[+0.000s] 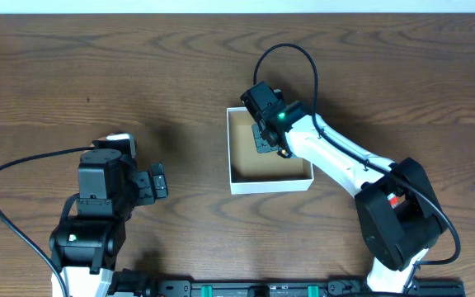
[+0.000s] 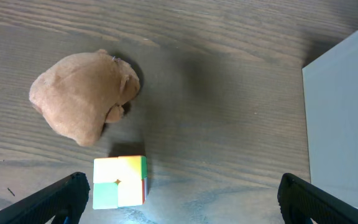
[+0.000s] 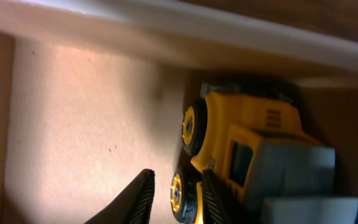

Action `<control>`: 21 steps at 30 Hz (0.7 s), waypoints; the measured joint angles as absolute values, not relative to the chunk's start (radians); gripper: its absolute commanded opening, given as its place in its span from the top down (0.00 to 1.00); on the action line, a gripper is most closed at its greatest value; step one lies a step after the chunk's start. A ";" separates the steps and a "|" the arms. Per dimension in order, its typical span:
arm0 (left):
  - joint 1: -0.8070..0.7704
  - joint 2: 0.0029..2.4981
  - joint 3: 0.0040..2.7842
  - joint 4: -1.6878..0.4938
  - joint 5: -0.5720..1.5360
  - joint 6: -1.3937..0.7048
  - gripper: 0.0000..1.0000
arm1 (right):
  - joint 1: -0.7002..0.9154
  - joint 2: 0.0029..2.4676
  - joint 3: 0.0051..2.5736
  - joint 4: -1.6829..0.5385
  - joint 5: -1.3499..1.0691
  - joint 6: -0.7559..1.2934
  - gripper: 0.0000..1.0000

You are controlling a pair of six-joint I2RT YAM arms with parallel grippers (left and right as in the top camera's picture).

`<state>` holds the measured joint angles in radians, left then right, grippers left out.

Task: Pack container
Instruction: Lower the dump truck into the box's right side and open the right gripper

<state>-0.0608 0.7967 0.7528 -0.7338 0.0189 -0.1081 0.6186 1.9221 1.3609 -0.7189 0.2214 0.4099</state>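
Well, my right pincer (image 3: 177, 175) stands slightly apart, down inside the container (image 1: 270, 183), whose wall runs just ahead of its tips. One wheel of the yellow truck (image 3: 247, 124) sits between them. My left pincer (image 2: 182, 182) gapes wide, a colour cube (image 2: 120, 180) just ahead, the container off to its right.

L hand (image 2: 180, 186) wide open; R hand (image 3: 178, 179) fingers narrowly apart.

Robot lab bench. Shown by left arm (image 1: 96, 210) and right arm (image 1: 336, 157) standing at a black rail (image 1: 246, 289) along the edge of a wood-grain surface (image 1: 97, 66); trailing cables (image 1: 288, 46); toy props: plush (image 2: 82, 96), cube (image 2: 120, 182), truck (image 3: 247, 143), small white box (image 1: 270, 183).
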 measured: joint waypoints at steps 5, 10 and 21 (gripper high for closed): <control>-0.061 0.797 0.753 -0.734 0.019 -0.108 0.02 | 0.619 1.922 1.361 -0.669 0.212 0.387 0.70; -0.061 0.797 0.753 -0.736 0.019 -0.108 0.02 | 0.619 1.922 1.365 -0.681 0.196 0.350 0.71; -0.061 0.797 0.753 -0.737 0.019 -0.108 0.02 | 0.618 1.800 1.396 -0.827 0.166 0.324 0.80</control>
<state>-0.0608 0.7967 0.7528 -0.7372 0.0189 -0.1081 0.6182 1.7996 1.3964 -0.8268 0.1658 0.3244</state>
